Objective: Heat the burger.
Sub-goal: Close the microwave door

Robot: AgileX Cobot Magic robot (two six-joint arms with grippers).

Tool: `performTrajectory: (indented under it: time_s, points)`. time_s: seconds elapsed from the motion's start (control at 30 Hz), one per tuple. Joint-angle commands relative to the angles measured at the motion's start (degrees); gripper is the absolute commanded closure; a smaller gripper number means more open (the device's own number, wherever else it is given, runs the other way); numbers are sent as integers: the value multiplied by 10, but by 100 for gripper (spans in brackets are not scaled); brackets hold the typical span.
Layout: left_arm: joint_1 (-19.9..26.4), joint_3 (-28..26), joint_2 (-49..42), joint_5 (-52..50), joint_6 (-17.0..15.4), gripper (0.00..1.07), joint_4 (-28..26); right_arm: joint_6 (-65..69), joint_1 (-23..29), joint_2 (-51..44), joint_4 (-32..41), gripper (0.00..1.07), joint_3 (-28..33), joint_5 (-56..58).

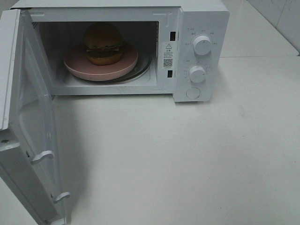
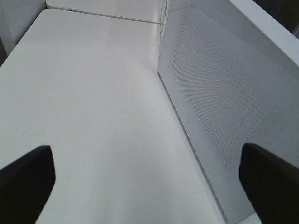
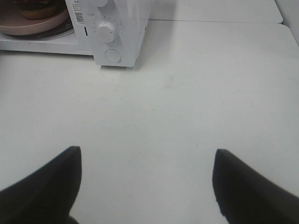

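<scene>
Loading looks finished to us: the burger sits on the pink plate, and plate and burger are both inside the cavity of the microwave, toward the back and clear of the opening. What we judge to be left is everything that makes the heat. The door hangs wide open, swung out to the left over the table, so it has to be pushed shut before anything else. After that, the upper knob and the lower knob on the control panel need setting; we cannot read their markings, so we cannot say where they point now. Neither arm shows in the high view. The left gripper has its jaws wide apart and holds nothing; its camera looks along the perforated outer face of the door, which stands just beside it, so this arm seems well placed to close it. The right gripper is also spread and empty, low over bare table, with the panel well ahead of it.
</scene>
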Motion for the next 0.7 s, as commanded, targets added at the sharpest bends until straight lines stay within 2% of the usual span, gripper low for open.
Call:
performTrajectory:
  time_s: [0.03, 0.63, 0.7]
  points:
    - [-3, 0, -1, -2, 1, 4, -1, -2, -3, -15, -1, 32, -1, -10]
    - [-3, -2, -1, -7, -1, 4, -17, -2, -3, -15, -1, 32, -1, -10]
    - [-3, -7, 0, -12, -4, 7, -17, -2, -3, -15, -1, 32, -1, -10]
